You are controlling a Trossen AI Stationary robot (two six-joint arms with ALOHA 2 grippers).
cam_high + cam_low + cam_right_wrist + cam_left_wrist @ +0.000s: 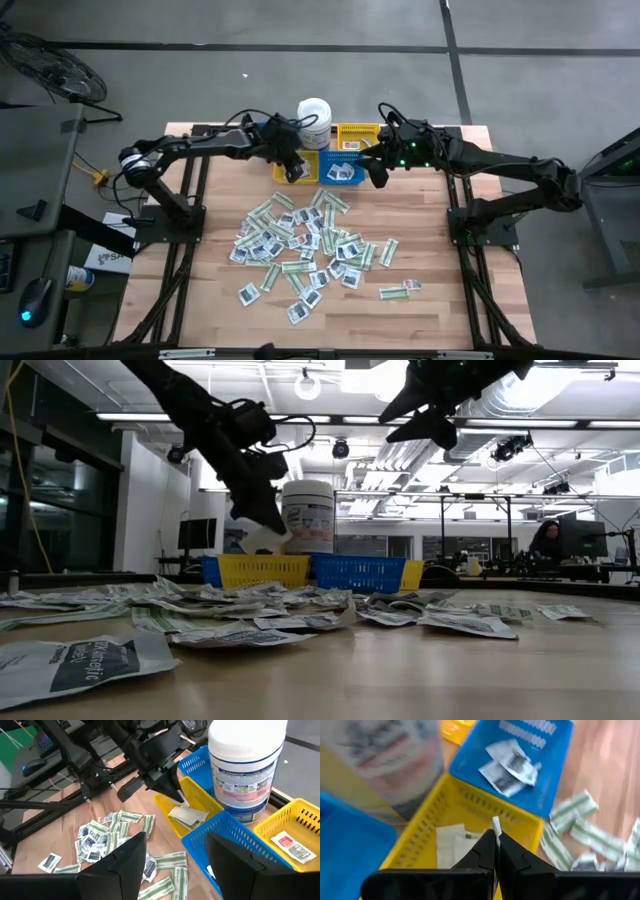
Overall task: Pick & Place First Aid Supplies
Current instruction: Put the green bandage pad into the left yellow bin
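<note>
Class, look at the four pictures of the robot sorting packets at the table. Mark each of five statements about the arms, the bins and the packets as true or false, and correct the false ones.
1. The left gripper has its jaws shut on a white packet above a yellow bin. True.
2. The right gripper is clamped on a green strip. False: its jaws stand open with nothing between them.
3. The blue bin next to that yellow bin holds white square packets. True.
4. The white lidded tub lies on its side. False: it stands upright behind the bins.
5. The table has been cleared of packets. False: many loose packets are strewn across it.
</note>
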